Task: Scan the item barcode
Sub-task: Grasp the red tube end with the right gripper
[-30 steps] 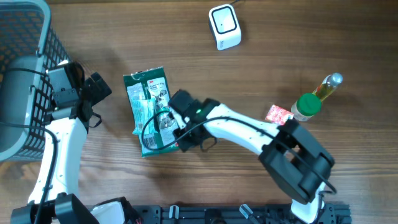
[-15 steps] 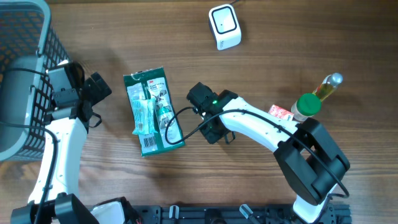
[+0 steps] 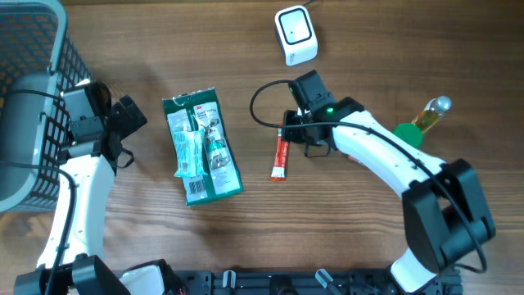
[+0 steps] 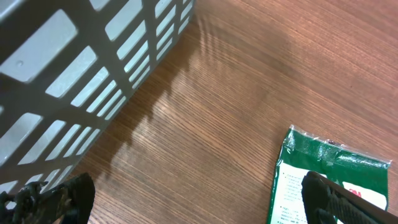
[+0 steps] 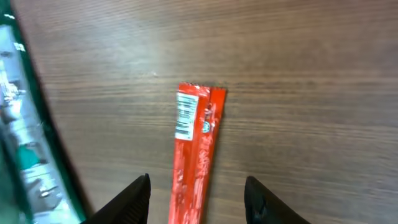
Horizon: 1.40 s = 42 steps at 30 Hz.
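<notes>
Right wrist view: the right gripper [image 5: 198, 182] has its two fingers [image 5: 134, 199] partly spread at the bottom edge, holding nothing. A red stick packet [image 5: 198, 134] lies flat on the wooden table [image 5: 311, 74] between and beyond them, its barcode on the far end. A green packet [image 5: 25, 143] shows blurred at the left.

Left wrist view: the left gripper [image 4: 196, 199] stands wide apart and empty, with the green packet's corner just ahead of one finger and the grey basket [image 4: 93, 62] close beside the other.

Overhead, the stick packet lies just beside the right gripper, right of the green packet. The white barcode scanner [image 3: 295, 34] sits beyond, near the table's far edge.
</notes>
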Available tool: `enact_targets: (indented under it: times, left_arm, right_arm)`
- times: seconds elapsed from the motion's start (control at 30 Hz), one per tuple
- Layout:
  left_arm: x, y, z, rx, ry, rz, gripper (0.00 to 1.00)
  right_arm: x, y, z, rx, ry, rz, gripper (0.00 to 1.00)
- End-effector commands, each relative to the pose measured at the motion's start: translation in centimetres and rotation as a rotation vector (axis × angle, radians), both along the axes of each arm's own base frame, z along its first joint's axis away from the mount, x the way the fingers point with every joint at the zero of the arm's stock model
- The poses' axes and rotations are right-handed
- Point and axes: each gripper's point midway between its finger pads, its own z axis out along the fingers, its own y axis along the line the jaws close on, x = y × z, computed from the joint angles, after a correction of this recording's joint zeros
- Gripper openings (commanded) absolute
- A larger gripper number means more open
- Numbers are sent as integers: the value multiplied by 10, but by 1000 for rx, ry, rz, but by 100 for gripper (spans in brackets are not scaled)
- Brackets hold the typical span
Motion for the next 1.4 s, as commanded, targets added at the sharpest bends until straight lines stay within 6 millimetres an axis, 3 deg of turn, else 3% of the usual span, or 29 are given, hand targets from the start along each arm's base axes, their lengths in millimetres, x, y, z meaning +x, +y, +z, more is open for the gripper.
enact_targets:
  times: [0.0,0.1,0.23,0.27,0.33,0.4,0.43,0.5,0.53,0.63,0.73,0.8,1.07,1.37]
  left_arm:
    - [3,1,8,10,-21,-10,100]
    - [3,1,8,9,-21,-10,100]
    - [3,1,8,9,-21,-10,100]
    - [3,1,8,9,-21,-10,100]
    - [3,1,8,9,-21,-10,100]
    - [3,1,8,9,-21,-10,100]
    - [3,1,8,10,-21,-10,100]
    - [3,1,8,9,-21,-10,100]
    - [3,1,8,9,-21,-10,100]
    - [3,1,8,10,-21,-10,100]
    - [3,1,8,9,-21,-10,100]
    - [3,1,8,10,-21,-10,100]
    - [3,1,8,10,-21,-10,100]
    - [3,1,8,9,-21,-10,100]
  right_arm:
    - [-15,7,-44,7,118,-3,50]
    - [-15,30,-49,122,145,41,50]
    - [-7,76,-22,346,38,280,51]
    - [-6,77,-20,346,15,308,51]
    - [2,75,-14,323,-52,385,51]
    - [7,59,13,293,-75,391,50]
    - [-3,47,32,273,-75,420,50]
    - [-24,27,42,230,-4,402,45]
    - [-34,23,39,220,46,392,45]
    - [-73,19,4,164,195,330,43]
    - [-82,8,-23,-13,165,264,39]
    - [-82,10,-33,-85,112,226,35]
    - [-83,13,-47,-67,74,179,34]
    - [-77,14,-52,-77,41,180,29]
